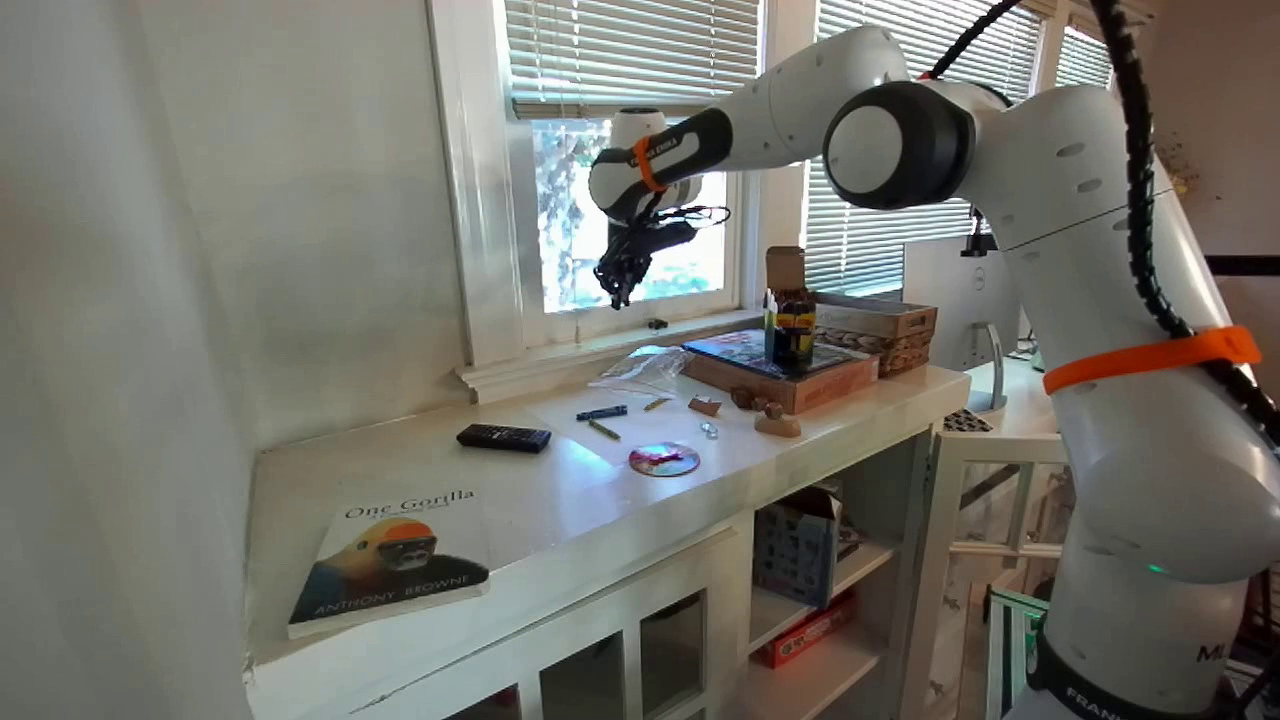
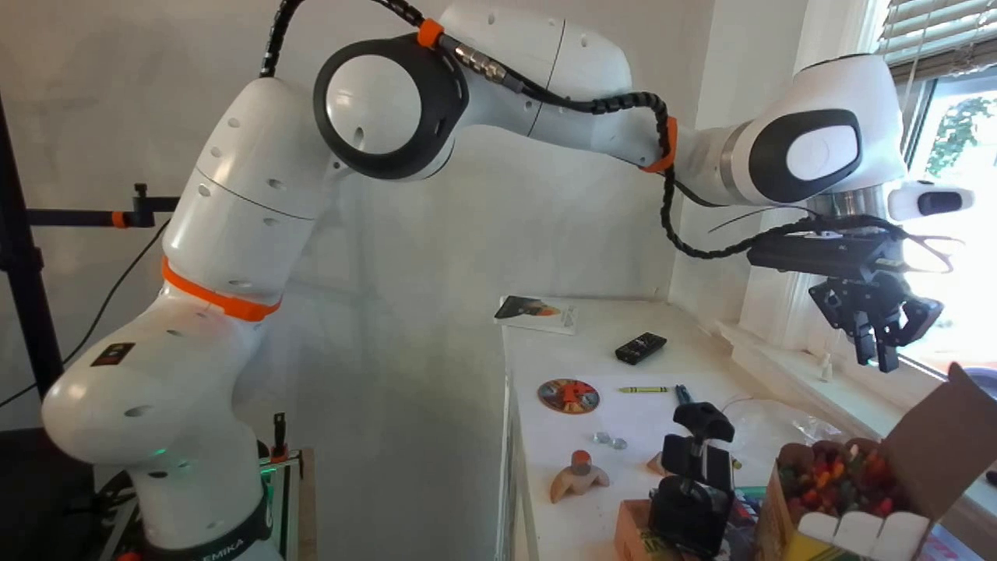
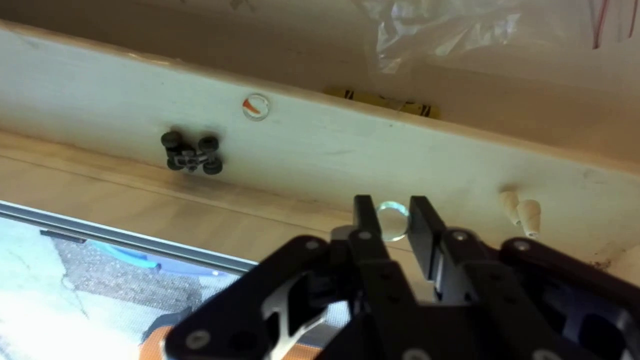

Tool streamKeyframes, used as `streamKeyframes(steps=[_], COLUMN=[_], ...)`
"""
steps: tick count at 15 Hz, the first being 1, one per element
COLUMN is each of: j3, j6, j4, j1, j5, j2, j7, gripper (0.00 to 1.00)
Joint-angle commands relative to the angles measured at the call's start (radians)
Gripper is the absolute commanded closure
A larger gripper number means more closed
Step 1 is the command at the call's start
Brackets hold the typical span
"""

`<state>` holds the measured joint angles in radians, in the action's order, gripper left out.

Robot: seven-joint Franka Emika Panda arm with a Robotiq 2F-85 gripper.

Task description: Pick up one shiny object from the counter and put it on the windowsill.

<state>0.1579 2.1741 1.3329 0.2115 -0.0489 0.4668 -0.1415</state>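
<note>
Flat-tipped black gripper [image 3: 392, 215] has a clear glass bead [image 3: 393, 221] pinched, right of centre in the wrist view, up over the pale painted windowsill [image 3: 320, 145]. It's round and totally see-through, with a bluish-white glint along the top. An orange-streaked bead [image 3: 255, 107] sits upper left on the windowsill, crinkly plastic bag [image 3: 440, 30] upper right.

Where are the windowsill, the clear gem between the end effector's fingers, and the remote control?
Windowsill [image 3: 320, 147]: wrist view, top surface.
Clear gem [image 3: 393, 223]: wrist view, see-through middle.
Remote control [image 1: 504, 436]: an exterior view, button face.
</note>
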Motion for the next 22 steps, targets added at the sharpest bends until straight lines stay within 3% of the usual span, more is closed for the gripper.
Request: streamKeyframes(steps=[1, 9, 22], j3=[-0.024, -0.042, -0.048], j6=[0.017, 0.075, 0.144], j4=[-0.038, -0.050, -0.040], j1=[0.028, 0.058, 0.068], j5=[0.047, 0.117, 0.131], j2=[0.049, 0.099, 0.134], j7=[0.006, 0.023, 0.031], gripper=[0.94, 0.94, 0.94])
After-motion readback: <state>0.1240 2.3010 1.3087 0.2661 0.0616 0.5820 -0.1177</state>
